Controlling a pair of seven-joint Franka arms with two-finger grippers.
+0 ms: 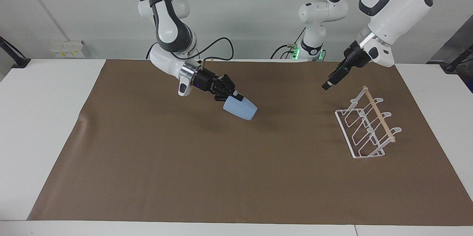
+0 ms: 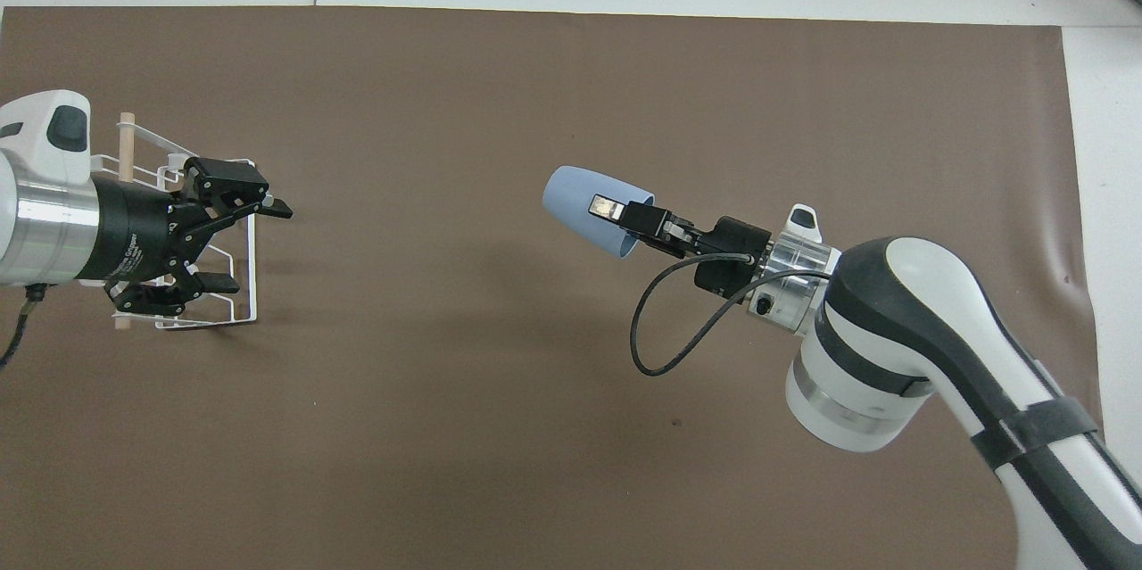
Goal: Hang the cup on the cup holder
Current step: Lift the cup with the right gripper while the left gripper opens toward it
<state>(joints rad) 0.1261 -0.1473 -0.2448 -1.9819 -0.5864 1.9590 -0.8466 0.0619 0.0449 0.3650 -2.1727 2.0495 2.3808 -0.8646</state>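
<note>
Cup (image 1: 240,108) hung in the air over the middle of the brown mat (image 1: 236,177), lying nearly on its side with its closed base aimed toward the left arm's end of the table (image 1: 48,118) and tipped slightly down. The right tool (image 1: 232,97) gripped it at the rim, one finger inside the mouth and one outside, clamped on the wall; in the overhead view the outer finger (image 2: 610,209) showed against the blue outside. The cup holder (image 1: 367,125) stood on the mat at the left arm's end of the table, its wooden dowel (image 1: 378,113) along the top and the white wire prongs slanting out on either side. The left tool (image 2: 227,244) hovered over the holder, not touching it, its fingers spread wide apart and pointing toward the cup.
</note>
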